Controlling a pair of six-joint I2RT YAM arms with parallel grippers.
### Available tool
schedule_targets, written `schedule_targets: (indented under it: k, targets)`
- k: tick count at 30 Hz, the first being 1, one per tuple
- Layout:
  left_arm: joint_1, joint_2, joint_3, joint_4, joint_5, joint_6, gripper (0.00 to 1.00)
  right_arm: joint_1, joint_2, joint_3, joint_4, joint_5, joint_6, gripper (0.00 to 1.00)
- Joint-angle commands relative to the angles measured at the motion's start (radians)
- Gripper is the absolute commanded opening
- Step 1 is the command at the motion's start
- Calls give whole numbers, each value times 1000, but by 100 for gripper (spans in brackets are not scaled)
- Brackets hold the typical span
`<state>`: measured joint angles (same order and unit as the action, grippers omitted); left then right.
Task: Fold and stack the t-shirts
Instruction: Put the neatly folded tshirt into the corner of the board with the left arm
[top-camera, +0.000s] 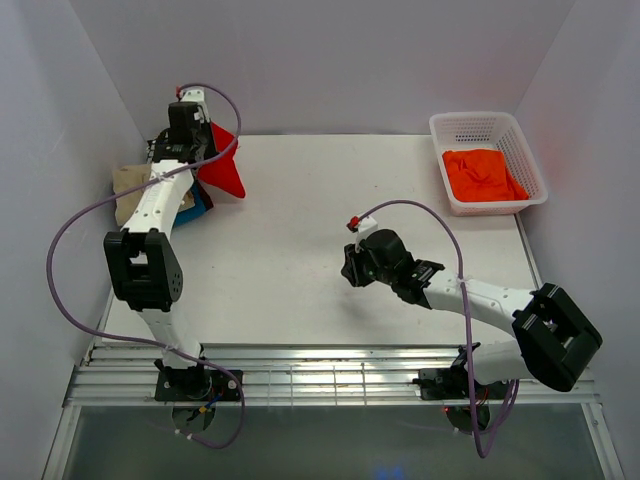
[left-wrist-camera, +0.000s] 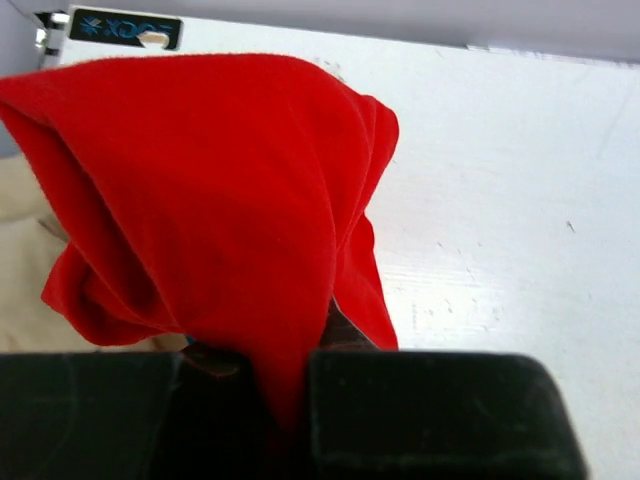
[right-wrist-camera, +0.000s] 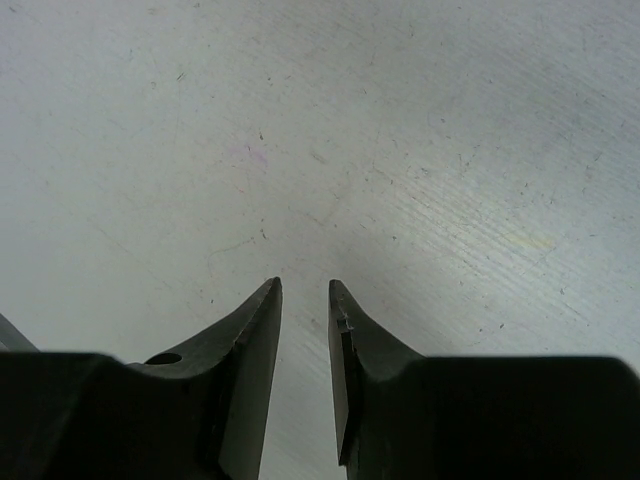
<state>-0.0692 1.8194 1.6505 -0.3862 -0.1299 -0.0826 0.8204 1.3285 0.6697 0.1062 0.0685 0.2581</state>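
My left gripper (top-camera: 200, 150) is shut on a bright red t-shirt (top-camera: 225, 165), which hangs bunched at the table's far left corner. In the left wrist view the red t-shirt (left-wrist-camera: 220, 200) fills the left and middle of the frame and runs down between the jaws of the left gripper (left-wrist-camera: 290, 385). Under it lies a tan t-shirt (top-camera: 130, 190), with a strip of teal blue t-shirt (top-camera: 197, 208) showing beside the arm. An orange t-shirt (top-camera: 482, 175) lies crumpled in the white basket (top-camera: 520, 135). My right gripper (top-camera: 350, 266) hovers over the table's middle, slightly open and empty; the right wrist view has bare table between the jaws of this gripper (right-wrist-camera: 305, 290).
The white lattice basket stands at the far right corner. White walls close in the table on three sides. A metal rail (top-camera: 320, 375) runs along the near edge by the arm bases. A tan cloth edge (left-wrist-camera: 25, 260) shows at the left of the left wrist view.
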Motion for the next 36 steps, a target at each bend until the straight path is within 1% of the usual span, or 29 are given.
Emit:
schedule_targets:
  k: [1, 5, 6, 11, 20, 30, 36]
  targets:
    - [45, 3, 124, -48, 53, 32, 3, 8, -15, -5, 35, -16, -6, 32]
    - [68, 21, 147, -63, 55, 53, 3, 8, -2, 1, 38, -25, -8, 32]
    - [104, 14, 144, -66, 49, 53, 3, 8, 4, 1, 38, -26, -7, 32]
    - [160, -31, 123, -51, 64, 52, 3, 10, 20, 1, 47, -45, -3, 32]
    - [215, -101, 94, -29, 62, 46, 3, 13, 24, 5, 40, -49, -8, 32]
    - [243, -193, -20, 23, 18, 43, 2, 13, 12, 11, 30, -53, -10, 32]
    - [276, -190, -73, 52, 6, 32, 2, 13, -18, 5, 21, -45, -17, 32]
